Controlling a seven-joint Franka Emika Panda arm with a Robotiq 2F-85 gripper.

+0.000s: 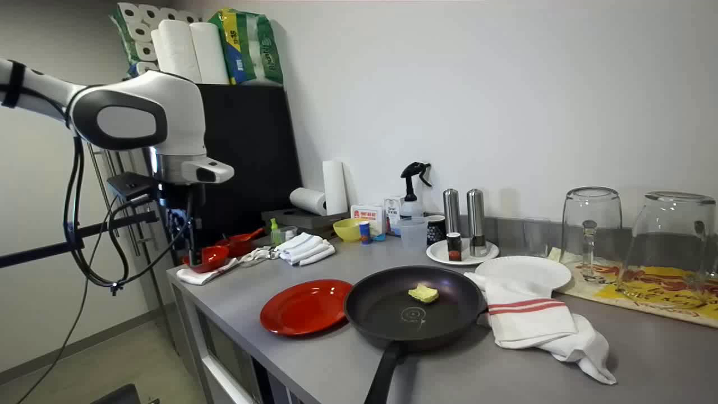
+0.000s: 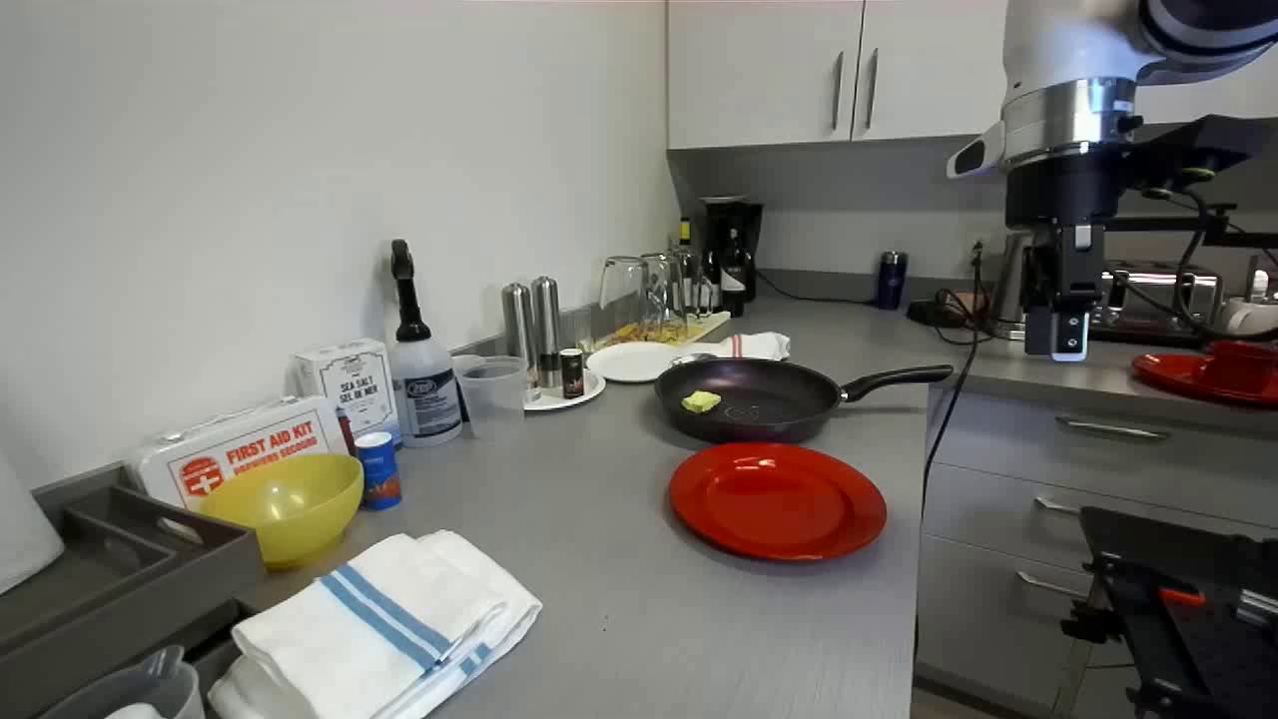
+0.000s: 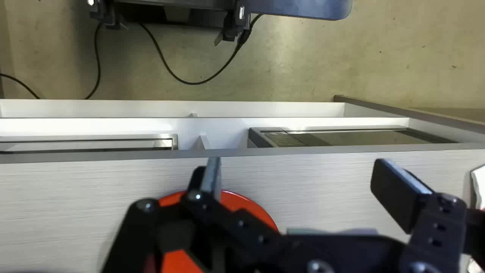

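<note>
The gripper (image 3: 305,176) is being held empty, its fingers spread apart, while the red plate (image 1: 303,308) is being borne by the counter (image 1: 367,261), just left of the frying pan (image 1: 387,320) in an exterior view. Should the gripper be lowered off-centre, the rim could be knocked into the pan. One red plate, one frying pan, one yellow lump (image 1: 423,294), two steel mills (image 1: 475,219) and two glass pitchers (image 1: 670,247) are being counted there.

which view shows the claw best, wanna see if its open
The wrist view: the claw shows close up there, both fingers spread apart. Both exterior views show it smaller, hanging from the arm, with the gap hard to make out.
</note>
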